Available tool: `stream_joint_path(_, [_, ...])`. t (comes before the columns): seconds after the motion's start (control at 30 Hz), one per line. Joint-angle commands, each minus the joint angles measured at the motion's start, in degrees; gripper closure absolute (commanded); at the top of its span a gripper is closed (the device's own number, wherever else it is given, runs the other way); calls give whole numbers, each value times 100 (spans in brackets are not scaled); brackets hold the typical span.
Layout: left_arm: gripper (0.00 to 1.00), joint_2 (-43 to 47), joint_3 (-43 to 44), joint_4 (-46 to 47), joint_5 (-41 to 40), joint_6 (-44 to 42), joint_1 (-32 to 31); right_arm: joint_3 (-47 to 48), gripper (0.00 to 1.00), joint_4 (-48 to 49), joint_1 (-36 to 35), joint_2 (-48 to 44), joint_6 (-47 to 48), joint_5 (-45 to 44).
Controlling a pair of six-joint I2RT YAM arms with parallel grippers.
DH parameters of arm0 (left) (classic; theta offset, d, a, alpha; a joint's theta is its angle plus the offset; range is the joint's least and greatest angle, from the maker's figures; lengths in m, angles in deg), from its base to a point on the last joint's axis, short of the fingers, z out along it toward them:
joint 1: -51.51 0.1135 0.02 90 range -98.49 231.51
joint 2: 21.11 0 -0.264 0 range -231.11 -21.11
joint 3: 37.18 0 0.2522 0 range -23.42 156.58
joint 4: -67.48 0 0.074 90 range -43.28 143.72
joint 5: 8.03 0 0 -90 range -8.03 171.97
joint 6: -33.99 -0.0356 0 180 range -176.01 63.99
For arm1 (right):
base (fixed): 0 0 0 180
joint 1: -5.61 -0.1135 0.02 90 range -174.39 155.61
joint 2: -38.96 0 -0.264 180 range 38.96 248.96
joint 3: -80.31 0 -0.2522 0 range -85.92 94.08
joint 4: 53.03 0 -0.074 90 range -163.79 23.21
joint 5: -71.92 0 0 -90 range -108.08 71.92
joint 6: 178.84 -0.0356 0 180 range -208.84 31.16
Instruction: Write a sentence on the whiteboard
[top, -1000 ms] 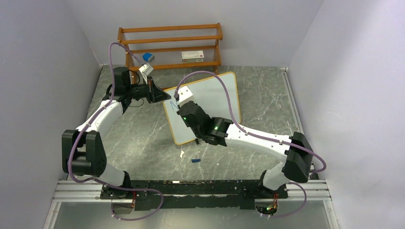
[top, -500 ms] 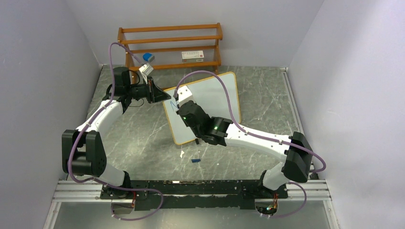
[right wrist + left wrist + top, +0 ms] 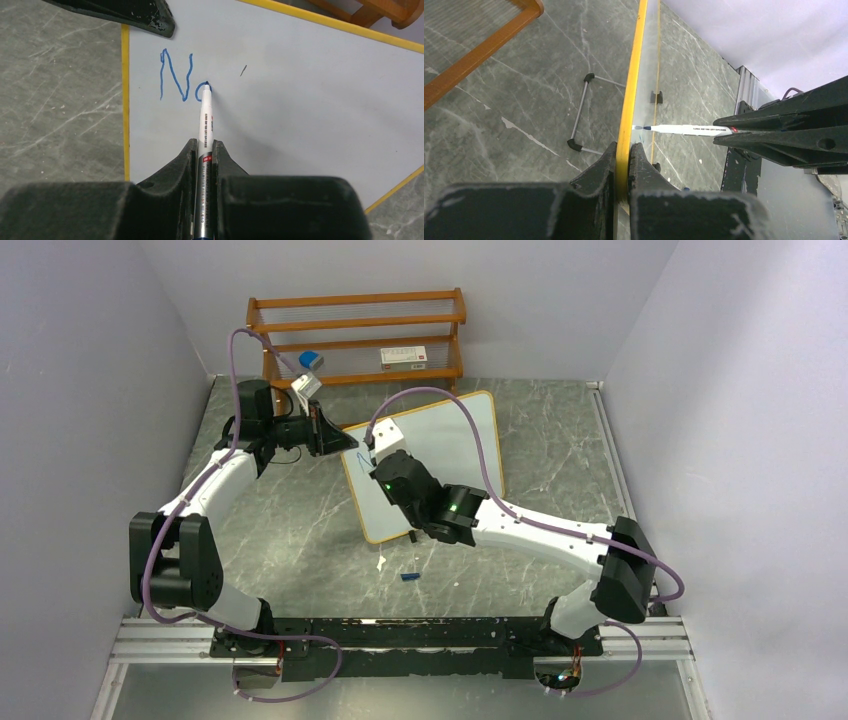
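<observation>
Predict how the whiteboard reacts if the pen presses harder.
Whiteboard: probably stiff, its edge runs straight. Likely tippy: thin, propped on a wire stand, so the left tool clamped on its frame seems to steady it.

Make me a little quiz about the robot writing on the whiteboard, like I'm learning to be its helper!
1. Which blue letter is already finished on the whiteboard? A) N B) E C) S
2. True or false: the left gripper pinches the whiteboard's yellow frame.
3. Fill the gap: the right gripper holds a ____ whose tip touches the board.
Key: 1 is A, the N. 2 is true. 3 is marker.
</observation>
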Motion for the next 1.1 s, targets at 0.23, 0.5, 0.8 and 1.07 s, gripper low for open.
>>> stream_joint_path(0.23, [95,-253,-181,-601,-748,-866,-208,-158,100,-3,47,-305,-41,-163])
stream_joint_path(0.5, [95,-247,-176,-610,-748,-867,-208,-167,100,-4,92,-191,-41,-230])
stream_joint_path(0.8, [95,-260,-174,-610,-739,-872,-208,-151,100,99,120,-167,-6,-183])
stream_joint_path(1.07, [95,-264,-176,-597,-729,-866,-208,-91,100,74,142,-80,4,-143])
